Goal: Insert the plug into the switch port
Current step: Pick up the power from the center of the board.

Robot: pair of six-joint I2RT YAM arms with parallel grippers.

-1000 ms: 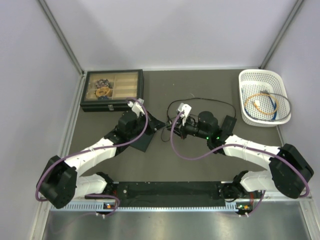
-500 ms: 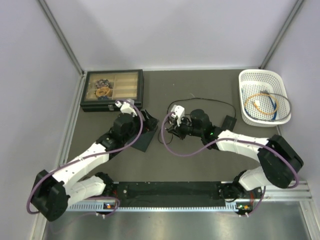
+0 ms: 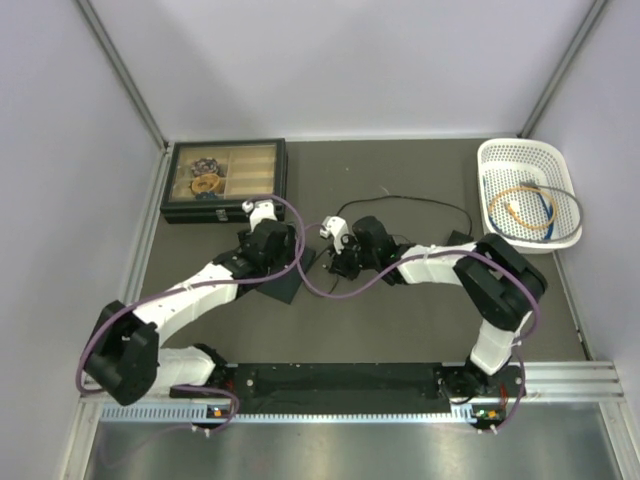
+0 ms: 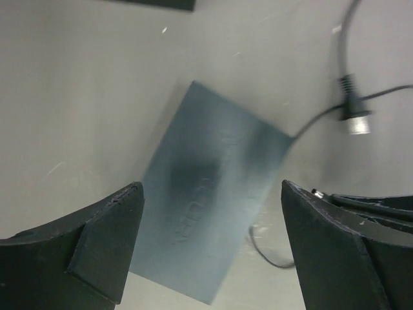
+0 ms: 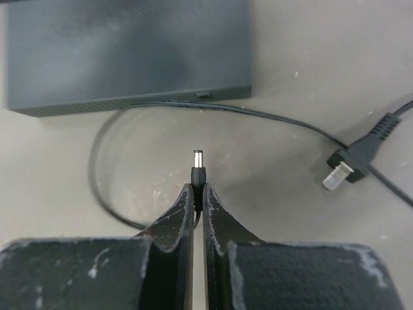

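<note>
We see the right gripper (image 5: 198, 194) pinched narrow on a small black barrel plug (image 5: 198, 169) with a metal tip. The tip sticks out past the fingertips and points at the facing edge of the flat, dark grey, rectangular plastic box (image 5: 129, 51). The switch port (image 5: 204, 95), a small slot in that edge, sits roughly in line with the plug but apart from it. The strip of dark mat (image 5: 284, 58) between them is crossed only by the thin black lead (image 5: 97, 161), which runs along the edge and loops back on the left. Right of the plug, a black cable connector with a pale tip (image 5: 348, 165) lies apart from the box. The left gripper (image 4: 210, 194) hangs over the box with its jaws wide, holding nothing; the box shows between its 2 fingers. From above, the box lies tilted, left of centre, with open mat on its near side. At the far left, a black compartment case with a clear top (image 3: 225, 180) holds small parts, among them a yellowish coil (image 3: 207, 184). At the far right, a white plastic lattice basket (image 3: 500, 150) holds orange and blue cables (image 3: 525, 205), with a small black power brick (image 3: 458, 244) just left of it.
</note>
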